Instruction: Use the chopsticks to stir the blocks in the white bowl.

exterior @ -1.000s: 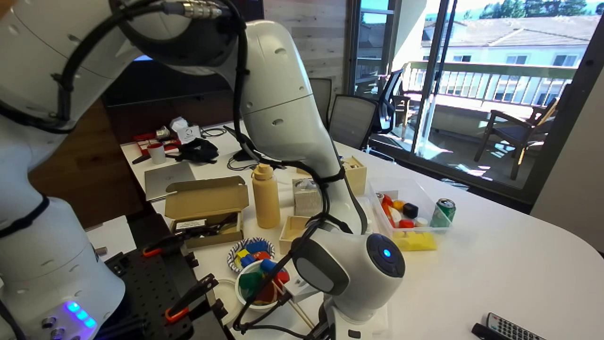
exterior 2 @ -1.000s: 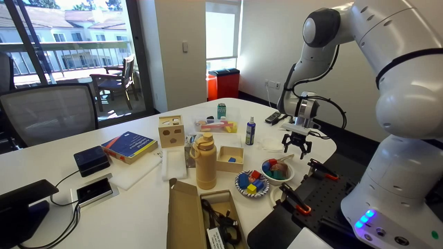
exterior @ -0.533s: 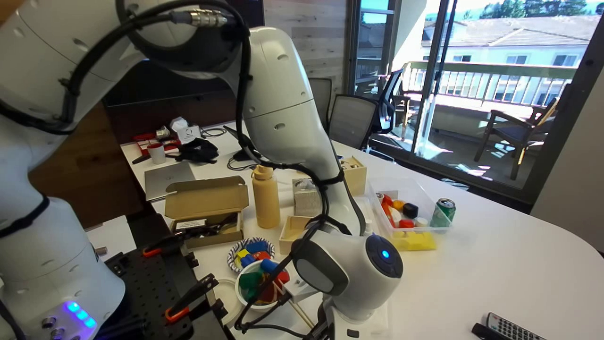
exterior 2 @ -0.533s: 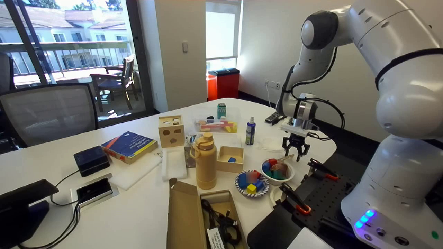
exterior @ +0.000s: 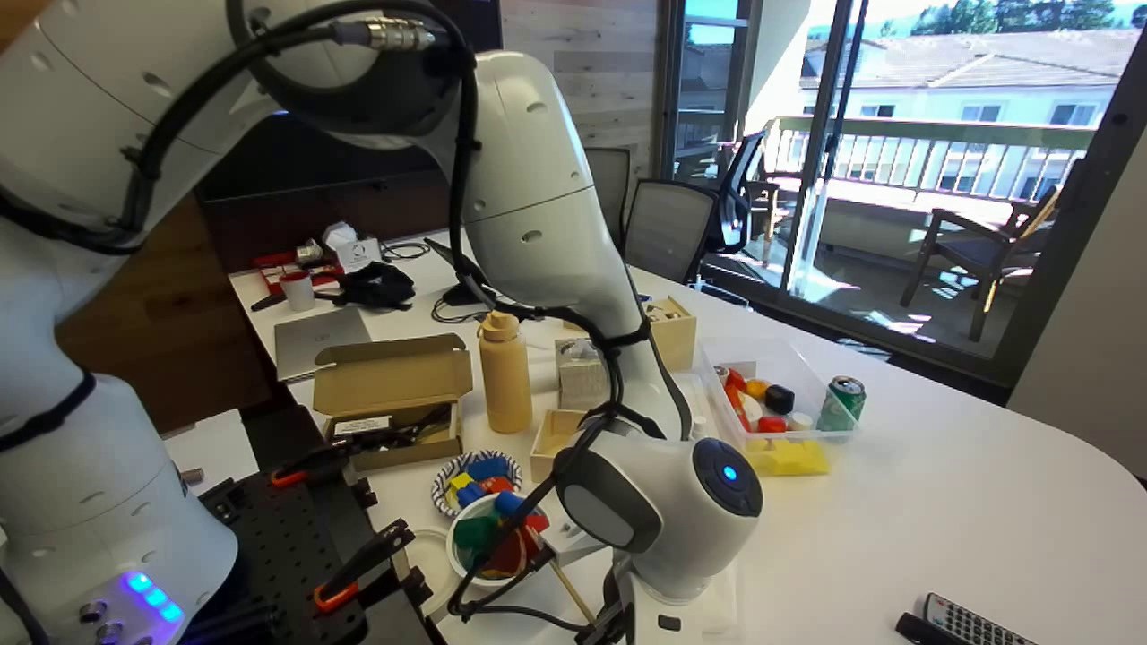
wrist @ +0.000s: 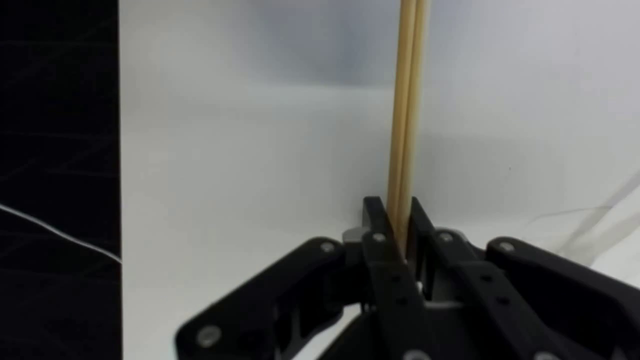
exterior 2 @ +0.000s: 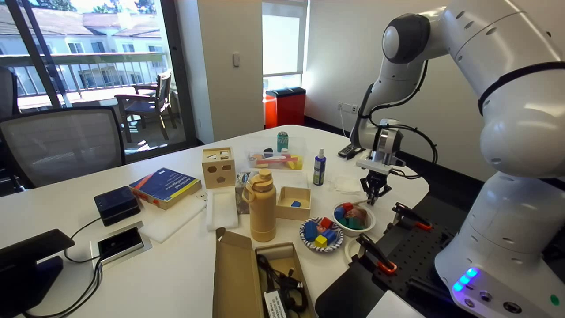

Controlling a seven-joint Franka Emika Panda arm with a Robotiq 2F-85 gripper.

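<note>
Two thin wooden chopsticks [wrist: 406, 110] lie side by side, pinched between the black fingers of my gripper [wrist: 394, 206] in the wrist view. They run up out of the top of that view. In an exterior view the chopsticks [exterior 2: 363, 202] reach from my gripper [exterior 2: 371, 201] over the rim of the white bowl [exterior 2: 372, 217]. Red, blue and green blocks [exterior 2: 353, 223] fill the bowl, along with a brownish-red one. My gripper is beside the bowl, just outside its rim. The far ends of the chopsticks are hard to make out among the blocks.
A patterned bowl [exterior 2: 322, 248] with more blocks stands close to the white bowl. Nearby are a tan bottle [exterior 2: 263, 212], a small wooden box [exterior 2: 293, 213], an open cardboard box [exterior 2: 235, 274] and a blue spray bottle [exterior 2: 319, 168]. Black clamps [exterior 2: 412, 216] edge the robot's mount.
My gripper has come down a little and its fingers have closed from wide apart onto the chopsticks. The two sticks, slightly spread before, are now pressed together.
</note>
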